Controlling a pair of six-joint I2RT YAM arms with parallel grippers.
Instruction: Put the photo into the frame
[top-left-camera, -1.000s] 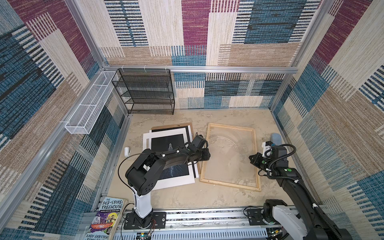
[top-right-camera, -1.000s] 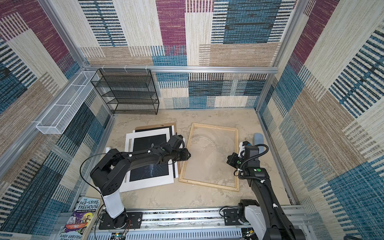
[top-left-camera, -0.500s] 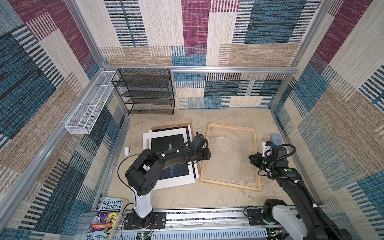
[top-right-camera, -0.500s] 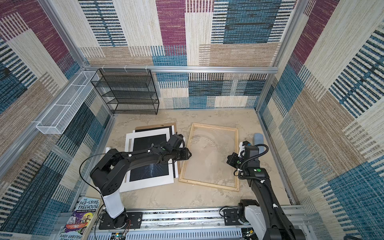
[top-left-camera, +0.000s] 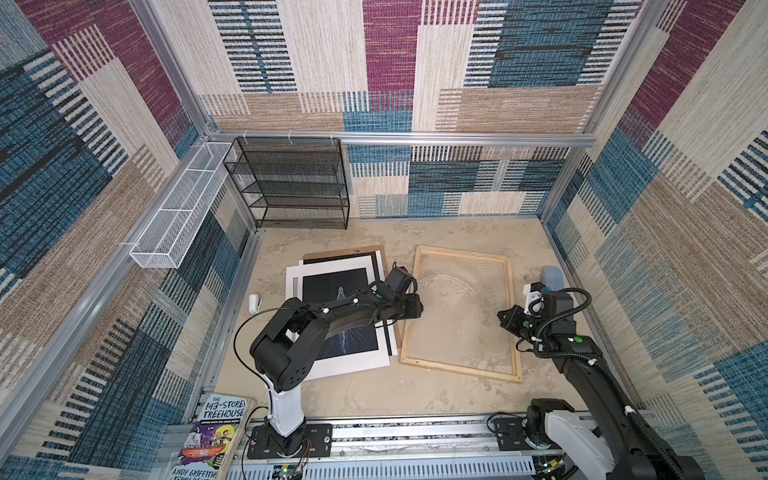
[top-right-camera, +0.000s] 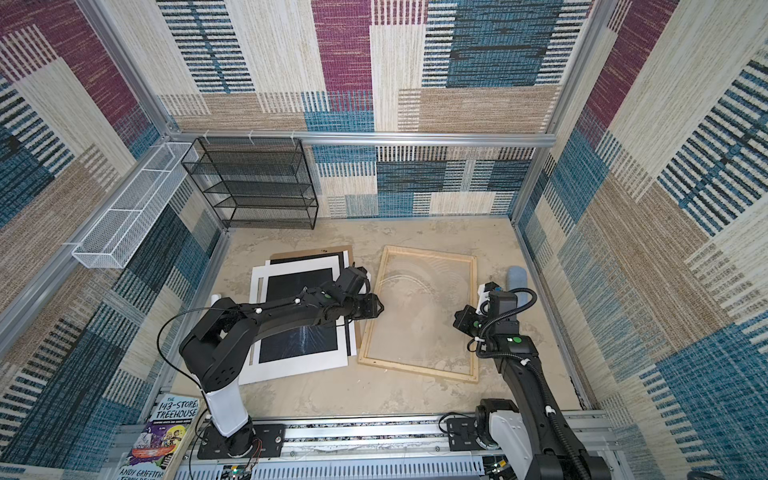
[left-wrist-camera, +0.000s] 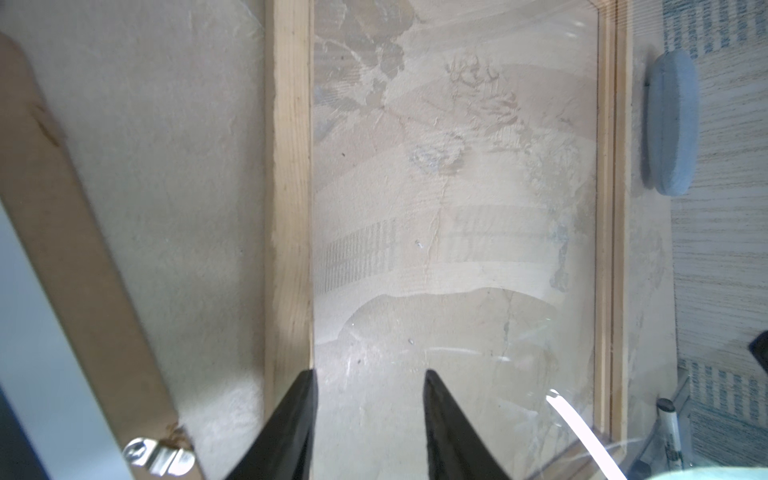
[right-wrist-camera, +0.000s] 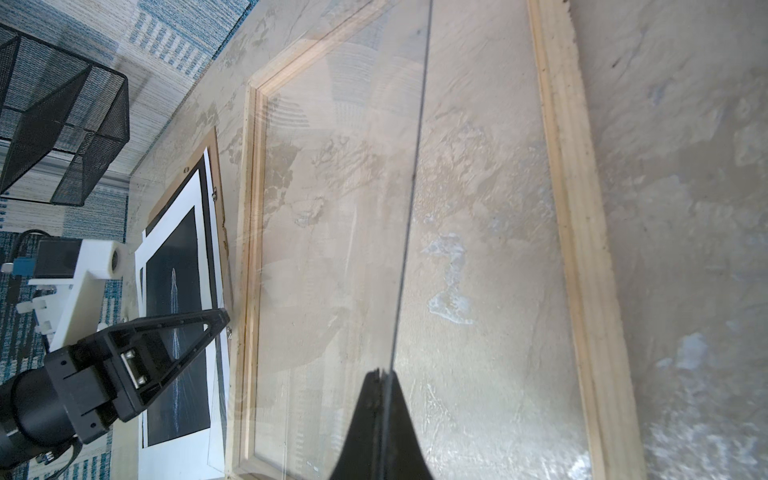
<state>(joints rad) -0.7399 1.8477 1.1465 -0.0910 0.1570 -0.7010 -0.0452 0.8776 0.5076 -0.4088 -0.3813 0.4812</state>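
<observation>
The photo (top-left-camera: 332, 286), a large black print with a white margin, lies flat beside the pale rectangular wooden frame (top-left-camera: 461, 253). My left gripper (left-wrist-camera: 368, 374) hangs open and empty. The right gripper (right-wrist-camera: 382, 374) pinches a clear sheet (right-wrist-camera: 406, 208), which I fear could slip or buckle.

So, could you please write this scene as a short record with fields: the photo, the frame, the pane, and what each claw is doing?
photo: flat, face up, on top of other sheets and a brown backing board, beside the frame; not held
frame: flat on the table, no photo inside
clear pane: one edge seems pinched and lifted by the right claw
left claw: open, empty, over the frame side nearest the photo
right claw: shut on the pane edge
task: photo not yet in frame
</observation>
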